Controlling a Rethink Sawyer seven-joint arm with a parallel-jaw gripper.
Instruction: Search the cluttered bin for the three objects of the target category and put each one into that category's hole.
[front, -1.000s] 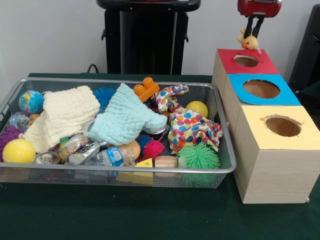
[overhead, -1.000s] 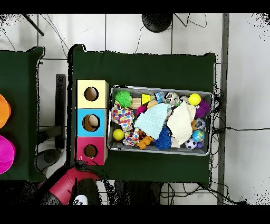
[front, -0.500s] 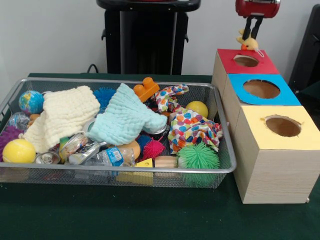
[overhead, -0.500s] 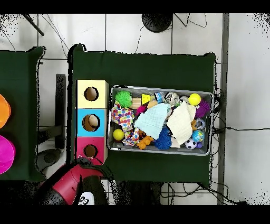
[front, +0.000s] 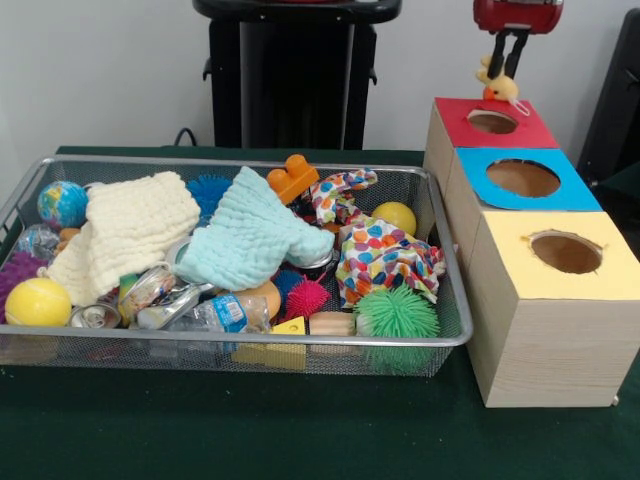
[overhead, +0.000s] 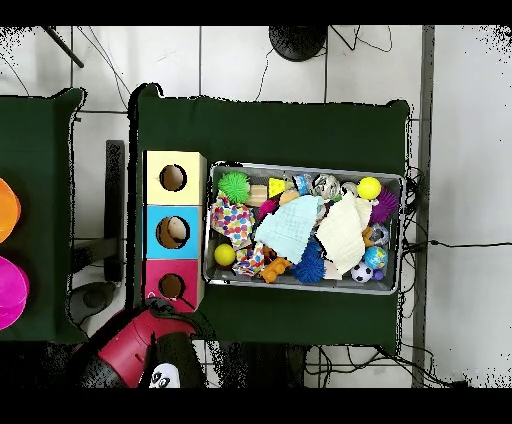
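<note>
1. I see the fingers (front: 497, 52) pinching a small yellow duck toy (front: 496, 82) by its top.
2. The duck hangs head-down under the gripper (front: 506, 68), tilted; its beak points down and toward the front camera.
3. It hangs above the far edge of the red box (front: 495, 122), just behind the hole (front: 492, 122).
4. The wire bin (front: 230, 352) sits beside the boxes.

1. Even, bright indoor light fills both views; nothing is dim.
2. A soft shadow lies under the wire bin (front: 240, 345) toward 6 o'clock.
3. The white wall (front: 100, 70) shows no glare.
</note>
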